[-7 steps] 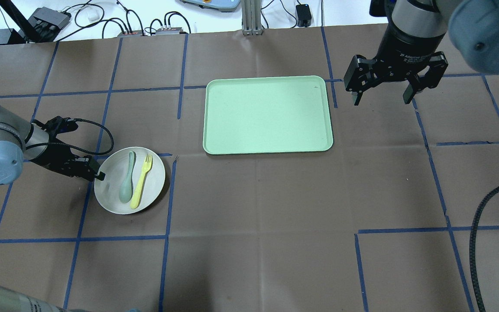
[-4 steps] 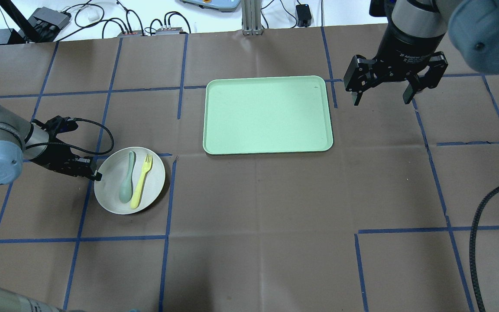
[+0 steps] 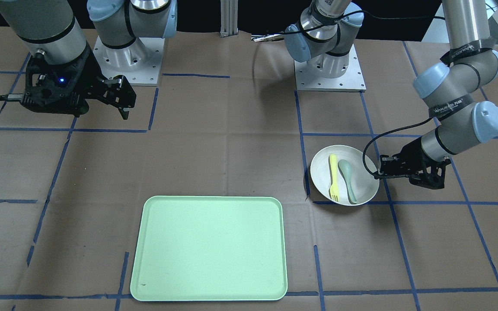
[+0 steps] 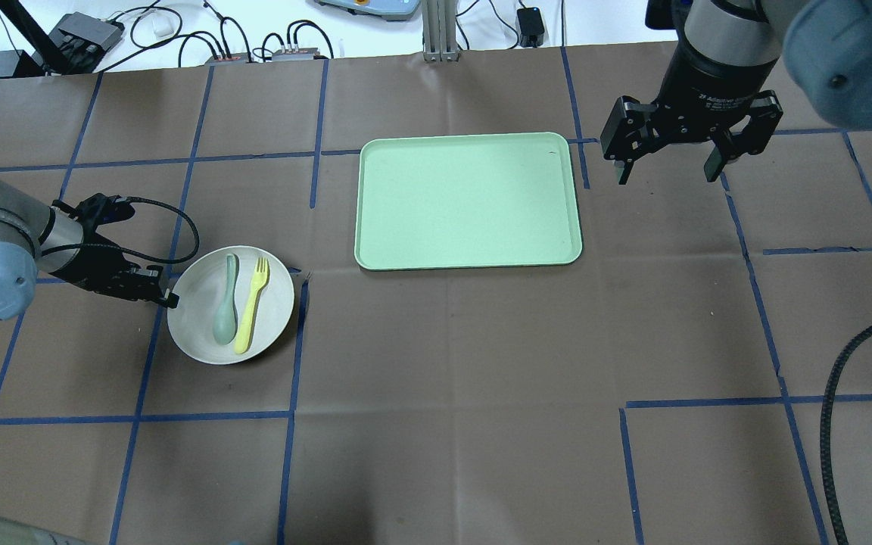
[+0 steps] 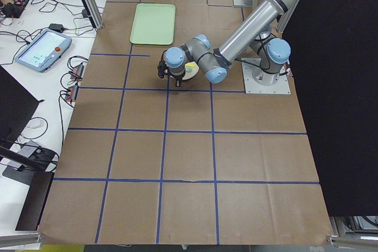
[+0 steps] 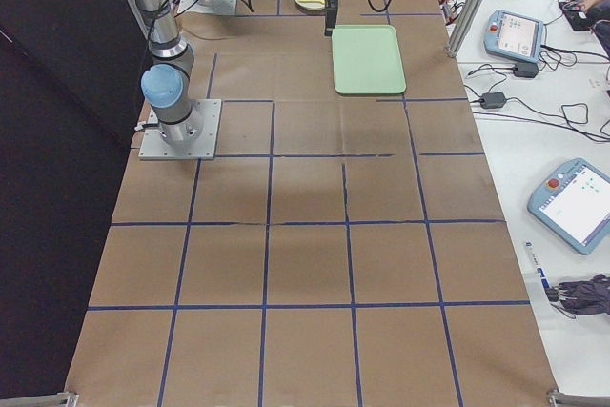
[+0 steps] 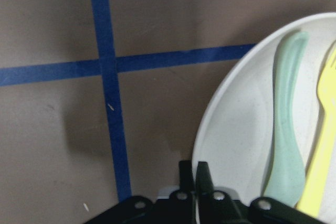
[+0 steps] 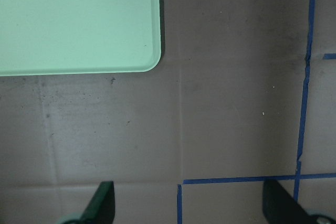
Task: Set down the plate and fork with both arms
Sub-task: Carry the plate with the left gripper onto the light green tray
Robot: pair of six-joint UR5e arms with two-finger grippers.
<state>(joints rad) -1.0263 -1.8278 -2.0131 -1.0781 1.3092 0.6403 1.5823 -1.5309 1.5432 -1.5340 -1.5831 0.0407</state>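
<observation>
The off-white round plate (image 4: 201, 333) sits at the table's left with the pale-yellow fork (image 4: 252, 305) and a grey-green spoon (image 4: 225, 310) lying side by side in it. My left gripper (image 4: 172, 298) is shut on the plate's left rim. The left wrist view shows the fingers (image 7: 202, 178) pinched together over the rim of the plate (image 7: 231, 129). In the front-facing view this gripper (image 3: 379, 174) is at the right edge of the plate (image 3: 322, 172). My right gripper (image 4: 666, 175) is open and empty, above the table right of the tray.
The mint-green rectangular tray (image 4: 466, 200) lies at the table's far middle; it also shows in the front-facing view (image 3: 210, 248) and its corner in the right wrist view (image 8: 79, 19). Blue tape lines cross the brown table cover. Cables and boxes lie beyond the far edge.
The plate, with fork and spoon in it, has shifted slightly away from the robot and to the right, and the left gripper moved with it. The right gripper has barely moved.
</observation>
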